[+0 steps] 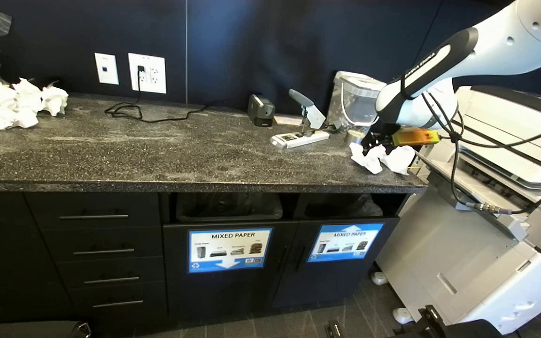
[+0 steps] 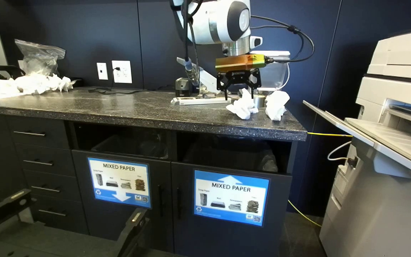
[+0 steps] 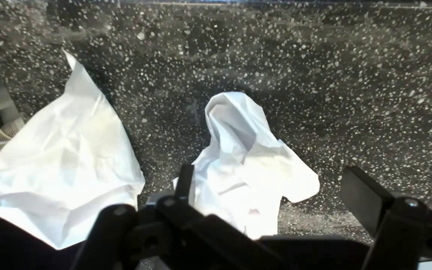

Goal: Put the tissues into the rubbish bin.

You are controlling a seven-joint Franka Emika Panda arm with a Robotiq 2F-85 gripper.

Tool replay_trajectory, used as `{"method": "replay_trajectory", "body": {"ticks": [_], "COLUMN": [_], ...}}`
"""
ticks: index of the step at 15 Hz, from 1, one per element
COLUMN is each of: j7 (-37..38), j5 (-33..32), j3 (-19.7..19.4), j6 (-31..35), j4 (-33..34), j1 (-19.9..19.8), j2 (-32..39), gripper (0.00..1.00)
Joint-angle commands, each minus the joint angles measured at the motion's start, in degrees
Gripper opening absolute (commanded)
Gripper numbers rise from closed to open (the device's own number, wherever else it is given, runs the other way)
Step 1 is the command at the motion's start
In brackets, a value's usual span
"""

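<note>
Two crumpled white tissues lie at the counter's printer end. The middle tissue also shows in both exterior views. The end tissue lies beside it, near the counter's end. My gripper is open, pointing down over the middle tissue, which lies between its fingers, closer to one; whether that finger touches it I cannot tell. It shows in both exterior views. Rubbish bins with clear liners stand in cabinet openings under the counter, one on the printer side, one beside it.
A stapler, a pencil sharpener, a clear tub and a metal can stand behind the tissues. A white paper pile and plastic bag are at the far end. A printer stands beyond the counter's end.
</note>
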Motion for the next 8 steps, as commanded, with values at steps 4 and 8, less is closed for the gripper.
{"method": "replay_trajectory", "body": {"ticks": [4, 8], "j7": [-4.37, -6.95], "j5": [0.95, 1.7], "j3": [1.82, 4.2], "j6": [0.13, 0.05], "j4": [8.16, 10.87], "j1": [-2.48, -4.87], "j2": [6.5, 9.39], "gripper": [1.0, 1.0]}}
